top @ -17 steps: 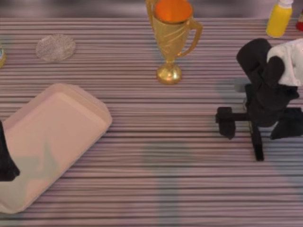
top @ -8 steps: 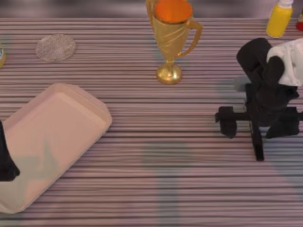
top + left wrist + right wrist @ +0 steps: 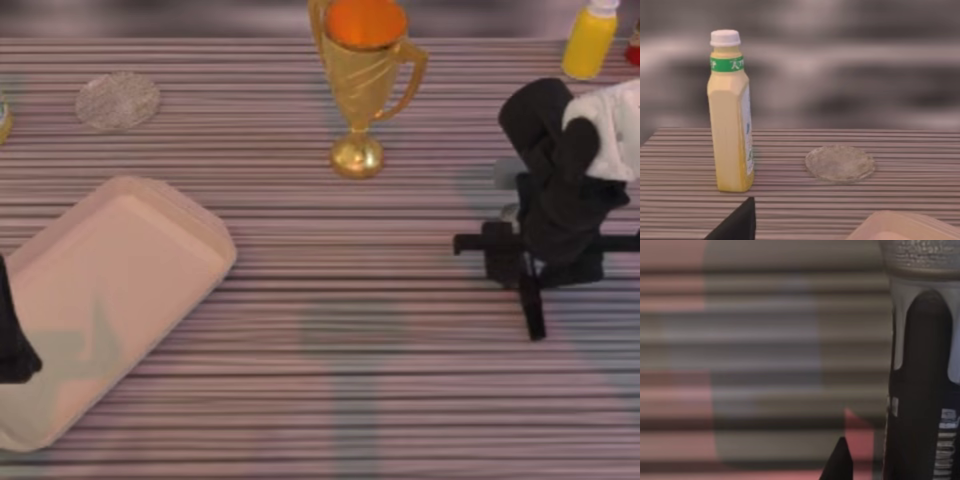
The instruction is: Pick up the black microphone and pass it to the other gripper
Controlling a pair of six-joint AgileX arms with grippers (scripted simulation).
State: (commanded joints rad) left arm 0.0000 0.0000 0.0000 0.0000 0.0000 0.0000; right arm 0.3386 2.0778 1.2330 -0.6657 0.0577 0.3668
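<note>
right gripper point(image 3: 535, 262), right of frame, straddles the mic point(image 3: 531, 305) to grasp it; fingers' state unclear. left gripper point(image 3: 12, 345) parked lower left.

A black microphone point(image 3: 532, 305), gold trophy point(image 3: 366, 80), yellow bottle point(image 3: 588, 40) and pink tray point(image 3: 110, 290) are seen on the striped counter point(image 3: 330, 340).

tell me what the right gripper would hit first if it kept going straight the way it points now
Pointing down, the right gripper would most likely meet the black microphone first, already between its fingers, then the striped table. Depth between them is unclear.
</note>
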